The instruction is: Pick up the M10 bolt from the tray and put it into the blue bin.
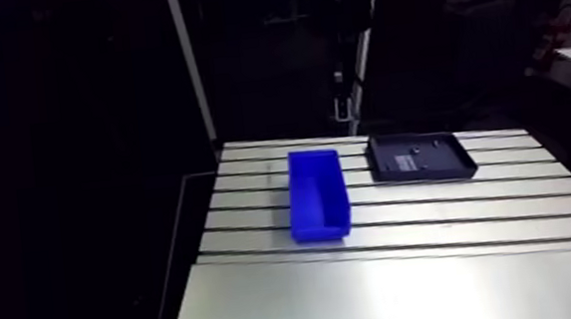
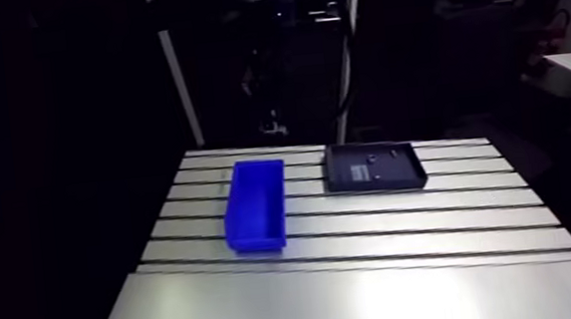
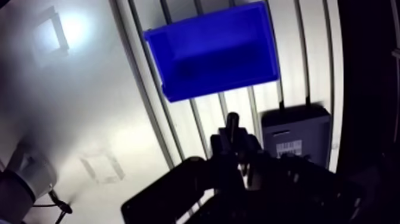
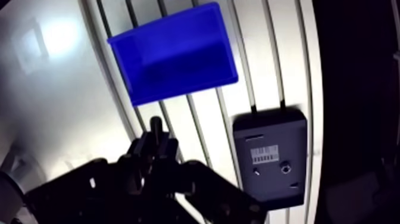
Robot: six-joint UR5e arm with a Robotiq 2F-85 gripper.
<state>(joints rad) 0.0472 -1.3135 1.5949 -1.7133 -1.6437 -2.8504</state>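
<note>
In the wrist view my gripper [image 3: 233, 142] hangs high above the table, its fingers close together around a dark cylindrical bolt [image 3: 232, 122] whose end sticks out past the tips. The blue bin [image 3: 214, 50] lies ahead of the gripper, open side up; nothing shows inside it. The dark tray [image 4: 280, 193] sits beside the gripper, off to one side of the bin. In the arm view the bin [image 1: 318, 193] and tray [image 1: 444, 156] stand side by side on the slotted table, and the gripper shows dark at the top centre.
The tray carries a white barcode label [image 4: 264, 155] and a few small dark parts [image 4: 286, 168]. A smooth metal plate [image 1: 412, 289] covers the table's near part, with slotted rails [image 1: 454, 205] behind it. The table edge drops off just past the tray.
</note>
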